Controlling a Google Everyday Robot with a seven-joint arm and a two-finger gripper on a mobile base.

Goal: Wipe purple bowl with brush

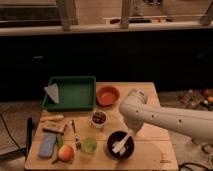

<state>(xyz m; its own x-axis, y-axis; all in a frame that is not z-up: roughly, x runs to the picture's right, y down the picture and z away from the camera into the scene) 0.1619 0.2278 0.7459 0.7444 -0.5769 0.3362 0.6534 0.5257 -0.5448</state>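
The purple bowl (112,151) sits near the front edge of the wooden table (152,150), a little right of the middle. Inside it lies the brush (120,145), its whitish head down on the bowl's dark floor and its pale handle slanting up and to the right. The handle's upper end runs into the gripper (131,133), which hangs over the bowl's right rim at the end of the white arm (167,120). The gripper is shut, but we cannot make out the grasp itself.

We judge the task to be in its working phase: the brush is in the bowl and in contact, so the fetching is done. What is left is the rest of the wiping, and the bowl is too dark for us to say how much of it has been covered.

Room is tightest to the left, where a green cup (89,145) stands just beside the bowl. A small white bowl (98,118) with dark contents is near its upper left. The orange bowl (108,95) and the green tray (70,78) are side by side, further back. To the right the table is bare up to its edge. The front edge lies close below the bowl, so we would keep strokes short and inside the rim.
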